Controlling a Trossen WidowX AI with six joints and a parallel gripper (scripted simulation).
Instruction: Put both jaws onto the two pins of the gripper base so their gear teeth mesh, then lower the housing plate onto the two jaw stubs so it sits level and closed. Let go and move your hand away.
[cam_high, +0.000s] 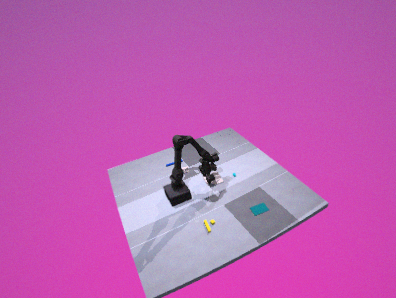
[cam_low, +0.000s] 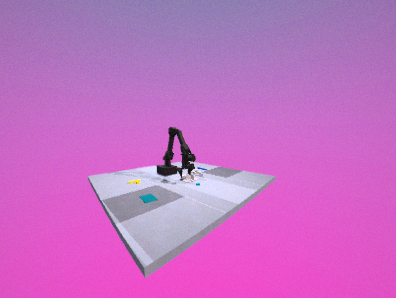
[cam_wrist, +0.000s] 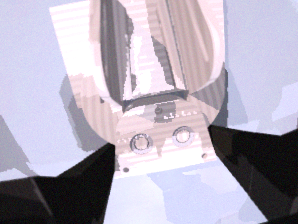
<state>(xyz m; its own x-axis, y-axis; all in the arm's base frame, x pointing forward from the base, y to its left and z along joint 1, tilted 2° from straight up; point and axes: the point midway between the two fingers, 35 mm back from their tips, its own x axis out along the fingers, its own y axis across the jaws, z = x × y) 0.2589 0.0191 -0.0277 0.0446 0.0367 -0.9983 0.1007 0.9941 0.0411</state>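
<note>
The pale gripper base (cam_high: 219, 179) (cam_wrist: 67, 30) lies on the table under my hand. On it the left jaw (cam_wrist: 109, 60) and the right jaw (cam_wrist: 200, 55) stand side by side and reach away at the top of the wrist view, with a gap between them. The pale housing plate (cam_wrist: 162, 152) covers their near ends. Two ringed holes show in it, each with a round stub end inside. My gripper (cam_wrist: 159, 137) (cam_low: 185, 176) is shut on the housing plate, one dark finger at each side edge. The gear teeth and pins are hidden; whether the plate is fully level I cannot tell.
A cyan block (cam_high: 234, 175) (cam_low: 198, 184) lies just beyond the base. A teal rectangle (cam_high: 259, 209) (cam_low: 148, 198), a yellow bar (cam_high: 207, 226) and a small yellow block (cam_high: 213, 221) lie on one side of the arm, a blue bar (cam_high: 173, 164) (cam_low: 202, 169) on the other.
</note>
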